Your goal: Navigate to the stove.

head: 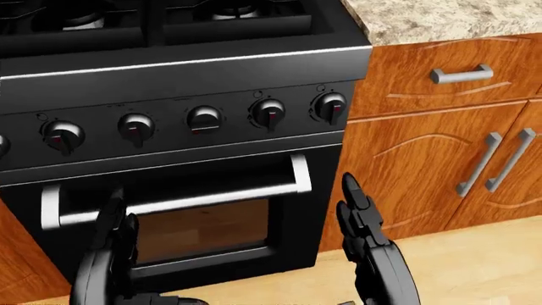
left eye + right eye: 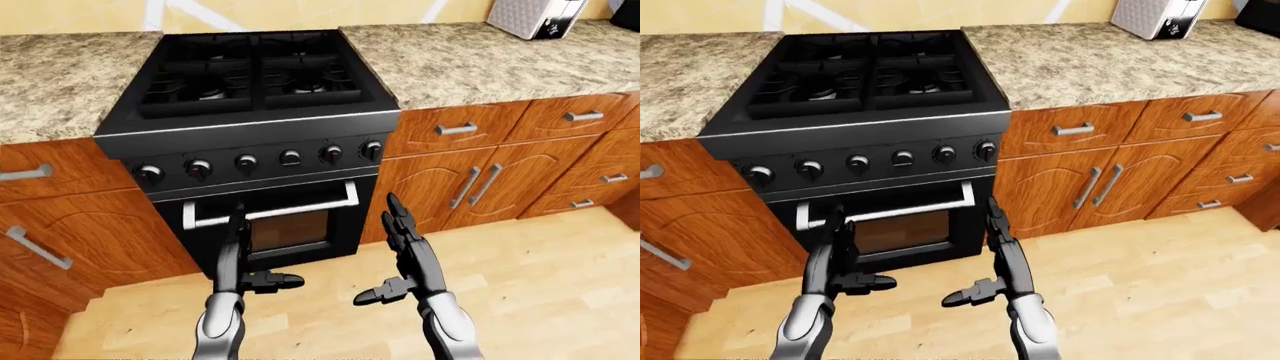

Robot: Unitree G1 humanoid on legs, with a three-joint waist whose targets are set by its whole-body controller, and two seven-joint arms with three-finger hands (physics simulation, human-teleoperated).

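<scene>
The black stove [image 2: 250, 112] stands straight ahead in the left-eye view, set into a granite counter, with gas burners on top, a row of knobs [image 2: 290, 158] and an oven door with a silver handle [image 2: 270, 210]. It fills most of the head view [image 1: 186, 127]. My left hand [image 2: 245, 259] is raised before the oven door and my right hand to the right of it, fingers straight and open, both empty and apart from the stove.
Granite counter [image 2: 480, 64] runs left and right of the stove over wooden cabinets [image 2: 480, 180] with silver handles. A white appliance [image 2: 535, 16] stands at the top right. Light wooden floor [image 2: 540, 285] spreads at the bottom right.
</scene>
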